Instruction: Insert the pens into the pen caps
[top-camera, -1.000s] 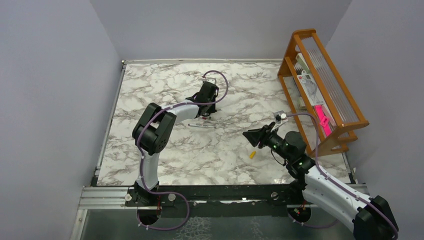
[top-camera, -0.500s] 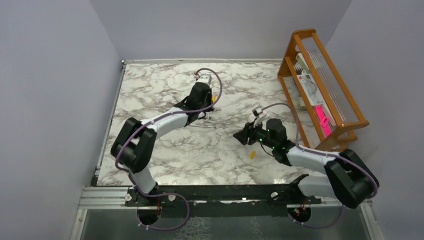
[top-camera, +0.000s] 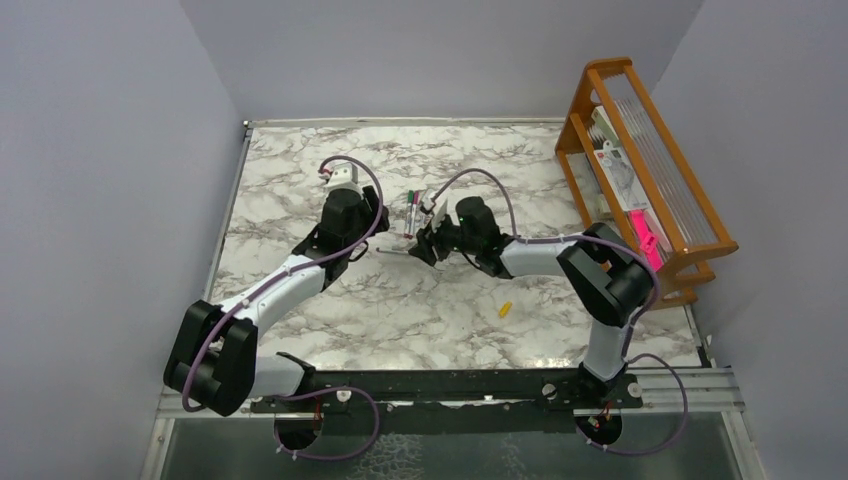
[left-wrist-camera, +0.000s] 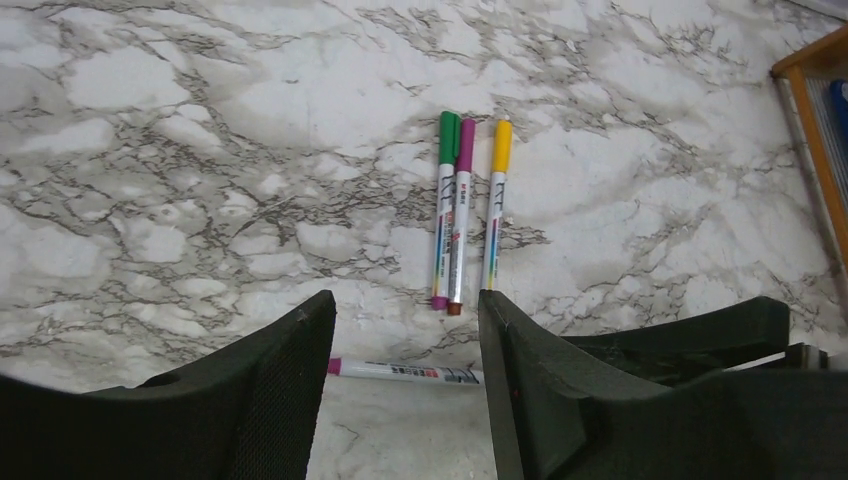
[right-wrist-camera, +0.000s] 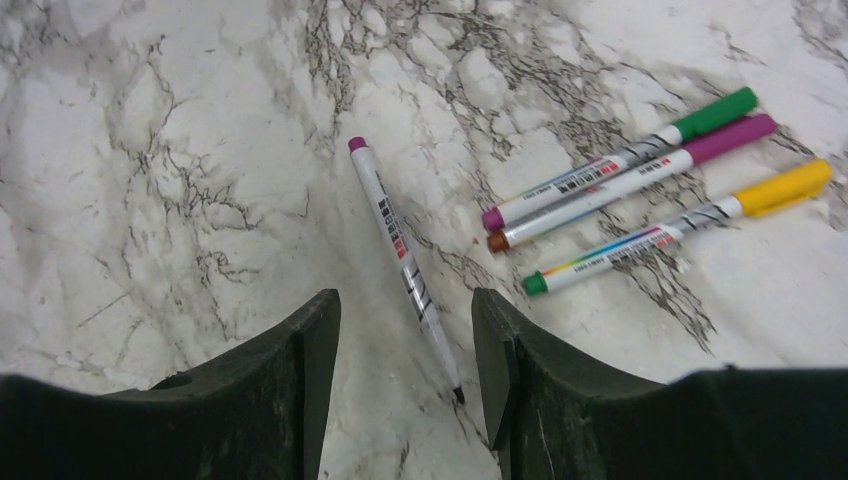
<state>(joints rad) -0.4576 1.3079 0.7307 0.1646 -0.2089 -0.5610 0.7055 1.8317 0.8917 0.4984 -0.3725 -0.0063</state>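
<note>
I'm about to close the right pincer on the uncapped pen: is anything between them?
Nothing visible. The uncapped pen lies on the marble table, its tip end in line with the gap of the open right pincer. The three capped pens lie off to one side, apart from it.

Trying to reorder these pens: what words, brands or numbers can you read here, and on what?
Capped pens: barrel print, too small to read.
Uncapped pen: black and red print, blurred.
Packets in the wooden rack: labels too small to read.
Nothing is legible anywhere.
</note>
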